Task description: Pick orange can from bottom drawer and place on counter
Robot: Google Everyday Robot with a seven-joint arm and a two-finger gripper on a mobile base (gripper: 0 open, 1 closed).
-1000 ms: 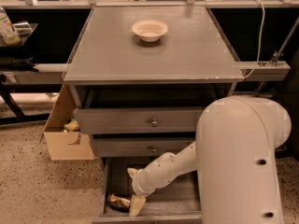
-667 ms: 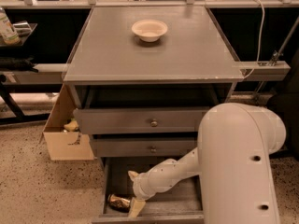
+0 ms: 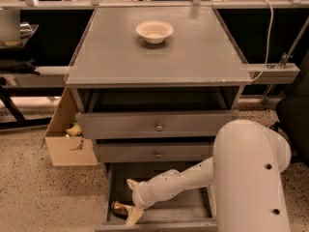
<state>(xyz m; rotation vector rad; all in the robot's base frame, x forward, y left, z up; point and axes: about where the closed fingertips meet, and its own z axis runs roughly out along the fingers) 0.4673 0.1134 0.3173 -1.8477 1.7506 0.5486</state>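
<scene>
Grey surface (image 3: 193,57) carries a bowl (image 3: 154,31); lower centre, we see our tool (image 3: 131,201) spread open beside the can (image 3: 119,208) in the drawer (image 3: 186,212).

Grey counter (image 3: 193,57) bearing white bowl (image 3: 154,31); end effector (image 3: 133,204) in bottom drawer (image 3: 190,212)

Standing here, I see the hand (image 3: 131,199) low at the front of the cabinet. Just above it is the shut middle drawer (image 3: 120,153) with its round knob (image 3: 158,154), and above that the top drawer (image 3: 116,125), pulled open. Well above and behind the hand, a white bowl (image 3: 154,31) stands upright on the desk (image 3: 193,57). To the left of the hand as I look, and a little higher, an open cardboard box (image 3: 67,146) sits on the speckled floor (image 3: 43,197) with something yellowish inside. Far up to the right hangs a white cable (image 3: 268,37).
</scene>
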